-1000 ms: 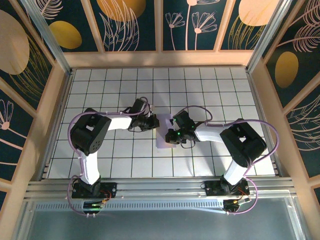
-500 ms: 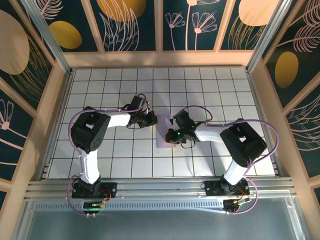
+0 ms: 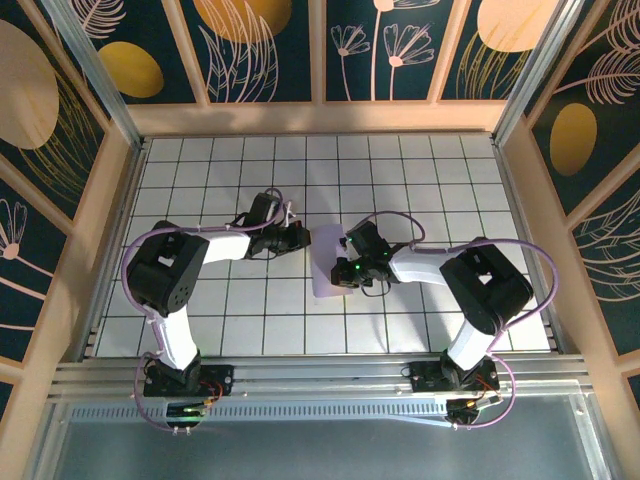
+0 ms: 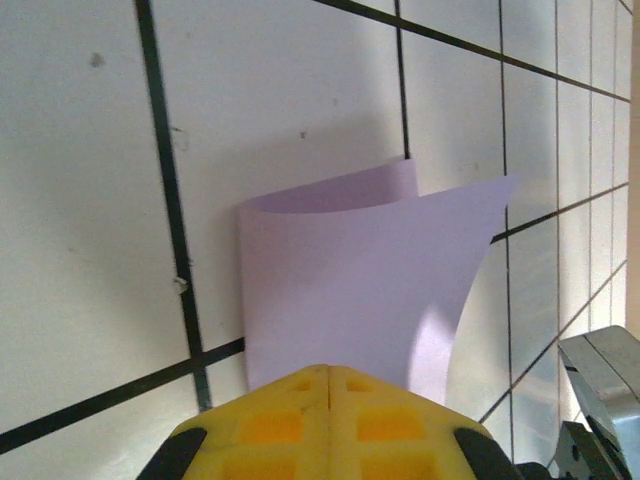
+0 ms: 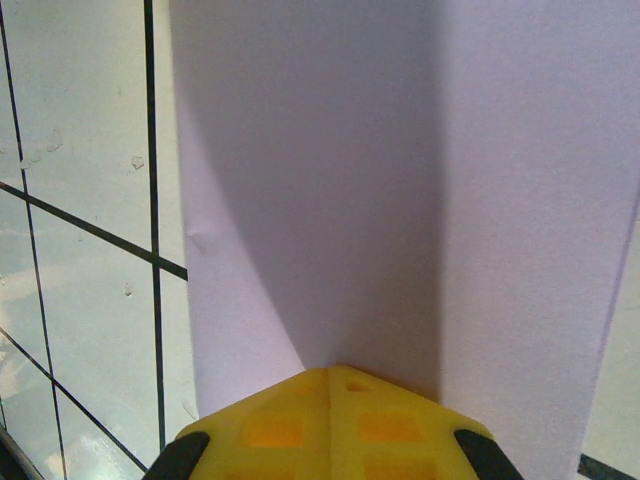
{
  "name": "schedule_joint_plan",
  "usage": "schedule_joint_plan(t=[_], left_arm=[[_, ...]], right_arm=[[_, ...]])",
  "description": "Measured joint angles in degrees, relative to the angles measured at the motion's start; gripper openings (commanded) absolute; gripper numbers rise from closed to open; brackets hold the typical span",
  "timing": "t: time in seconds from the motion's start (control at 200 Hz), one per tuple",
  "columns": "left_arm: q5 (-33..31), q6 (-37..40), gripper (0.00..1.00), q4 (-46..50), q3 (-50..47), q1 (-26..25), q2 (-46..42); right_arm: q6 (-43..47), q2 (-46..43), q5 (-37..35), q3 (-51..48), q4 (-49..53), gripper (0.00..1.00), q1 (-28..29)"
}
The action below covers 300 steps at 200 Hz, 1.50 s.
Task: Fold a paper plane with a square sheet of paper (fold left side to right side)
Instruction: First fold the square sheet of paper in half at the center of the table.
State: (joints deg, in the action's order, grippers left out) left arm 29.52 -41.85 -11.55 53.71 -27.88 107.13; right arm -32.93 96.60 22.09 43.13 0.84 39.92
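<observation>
Retreating leftward with the left gripper (image 4: 327,378) over the last second: drawn back toward the left edge of the square sheet of paper (image 3: 326,285), with the left elbow swung out wide. Pressed together, pinching nothing. Cannot tell whether touching that edge or just off it. Left behind on the sheet's left side: a soft rolled bend, with the upper flap lifting off the table (image 3: 200,180) and not creased flat. Reads as the left-to-right fold laid over but not yet sharpened; probably still needs a press along that bend. Keeping the right gripper (image 5: 327,378) where it was, also pressed together, tips down on the lavender surface beside a shadowed valley line. Pinning rather than pinching, as far as can be told. Lying mid-table between both grippers: under the right one's tips, straight ahead of the left one's. Early fold only, far from any dart shape.
</observation>
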Motion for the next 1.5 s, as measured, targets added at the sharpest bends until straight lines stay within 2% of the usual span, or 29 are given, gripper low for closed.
schedule_joint_plan(t=[0.255,0.546,0.911,1.502], left_arm=[[0.2,0.1,0.00,-0.2,5.3,-0.4,4.4],[-0.1,0.1,0.00,0.0,6.7,-0.4,7.9],[-3.2,0.0,0.00,1.8,7.6,-0.8,8.3],[-2.6,0.1,0.00,4.8,11.6,0.2,10.5]], right_arm=[[0.0,0.0,0.0,0.0,0.0,0.00,0.0],[0.0,0.0,0.0,0.0,0.0,0.00,0.0],[0.0,0.1,0.0,0.0,0.0,0.00,0.0],[0.0,0.1,0.0,0.0,-0.1,0.00,0.0]])
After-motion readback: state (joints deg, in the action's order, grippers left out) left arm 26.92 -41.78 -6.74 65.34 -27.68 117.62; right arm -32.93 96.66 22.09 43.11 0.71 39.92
